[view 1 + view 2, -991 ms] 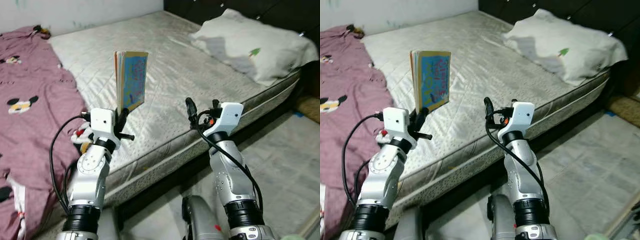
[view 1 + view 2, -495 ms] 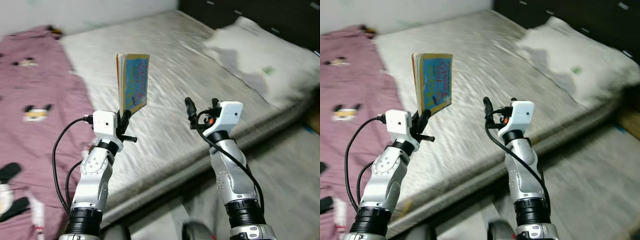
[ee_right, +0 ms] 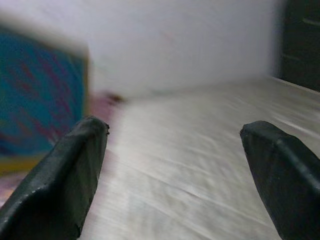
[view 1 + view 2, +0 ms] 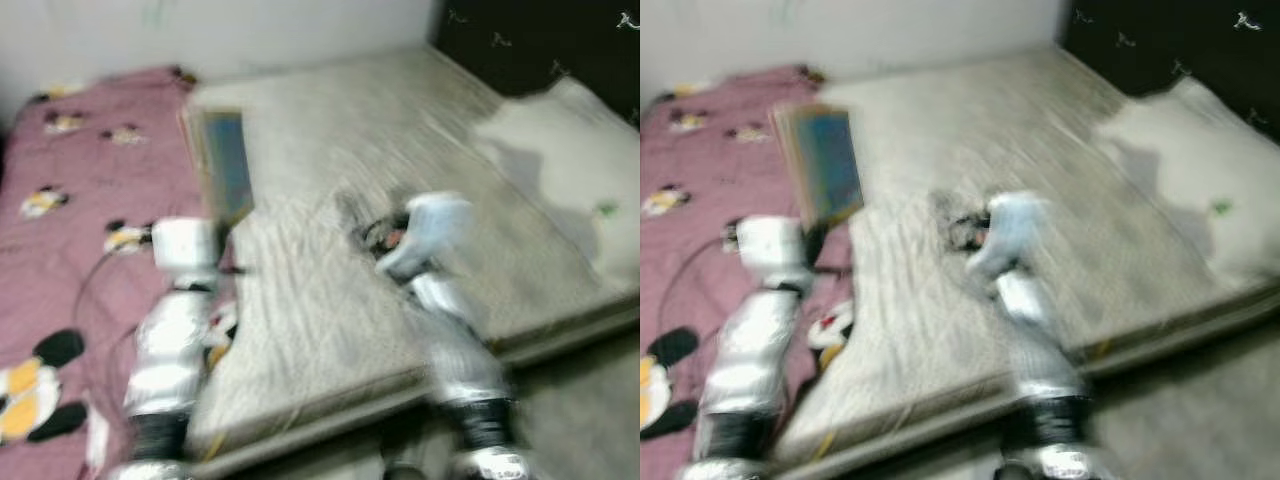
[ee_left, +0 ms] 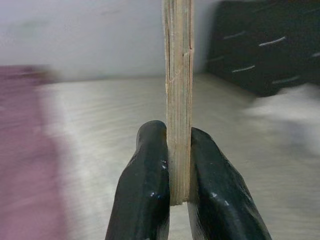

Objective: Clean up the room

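The head views are heavily blurred. The left gripper (image 5: 178, 187) clamps the lower edge of a thin picture book (image 4: 226, 165), both black fingers (image 5: 145, 195) pressed flat against its sides, holding it upright above the bare mattress (image 4: 400, 150), at about 10 o'clock from the centre of the head view. The right gripper (image 3: 175, 175) hangs over the mattress at about 3 o'clock from the book, fingers spread wide with nothing between them. A maroon cartoon-print blanket (image 4: 70, 200) covers the bed at 9 o'clock; a white pillow (image 4: 570, 170) lies at 3 o'clock.
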Available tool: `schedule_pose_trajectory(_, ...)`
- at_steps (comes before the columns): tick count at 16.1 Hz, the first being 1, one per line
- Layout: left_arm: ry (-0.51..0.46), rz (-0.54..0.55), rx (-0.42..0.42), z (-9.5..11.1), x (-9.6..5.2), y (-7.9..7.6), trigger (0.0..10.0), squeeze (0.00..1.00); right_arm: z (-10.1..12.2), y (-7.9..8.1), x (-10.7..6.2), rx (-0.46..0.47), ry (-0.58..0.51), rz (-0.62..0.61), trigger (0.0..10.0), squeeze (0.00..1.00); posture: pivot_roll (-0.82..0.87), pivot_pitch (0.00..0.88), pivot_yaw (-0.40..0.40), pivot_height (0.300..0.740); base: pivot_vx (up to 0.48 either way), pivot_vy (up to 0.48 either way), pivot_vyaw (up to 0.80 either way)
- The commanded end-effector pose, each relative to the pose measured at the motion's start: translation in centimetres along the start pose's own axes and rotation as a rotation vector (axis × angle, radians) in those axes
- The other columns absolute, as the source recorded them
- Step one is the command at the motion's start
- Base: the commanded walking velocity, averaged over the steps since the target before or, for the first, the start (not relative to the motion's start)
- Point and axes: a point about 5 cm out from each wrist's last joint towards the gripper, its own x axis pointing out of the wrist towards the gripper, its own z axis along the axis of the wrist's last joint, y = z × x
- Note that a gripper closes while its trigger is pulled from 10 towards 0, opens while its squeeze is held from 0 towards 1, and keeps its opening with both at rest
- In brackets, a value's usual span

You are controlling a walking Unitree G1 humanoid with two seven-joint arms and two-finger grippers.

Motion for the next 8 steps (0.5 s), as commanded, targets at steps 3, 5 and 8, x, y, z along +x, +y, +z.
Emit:
schedule_pose_trajectory(3, -0.041, 0.059, 0.041, 1.22, -0.33, 2.05, 10.0, 0.0, 0.62, 3.07, 1.04, 0.039, -0.035, 0.081, 10.0, 0.0, -0.08, 0.051, 0.019, 0.74, 0.0, 0.0, 0.0)
schedule_pose_trajectory(5, -0.05, 0.049, 0.057, 1.34, -0.16, 1.98, 10.0, 0.0, 0.45, 3.17, 0.96, 0.055, -0.035, 0.068, 10.0, 0.0, -0.08, 0.05, 0.018, 0.74, 0.0, 0.0, 0.0)
schedule_pose_trajectory(8, -0.058, 0.048, 0.066, 1.56, 0.24, 1.74, 10.0, 0.0, 0.45, 3.13, 1.04, 0.024, -0.036, 0.069, 10.0, 0.0, -0.08, 0.046, 0.018, 0.74, 0.0, 0.0, 0.0)
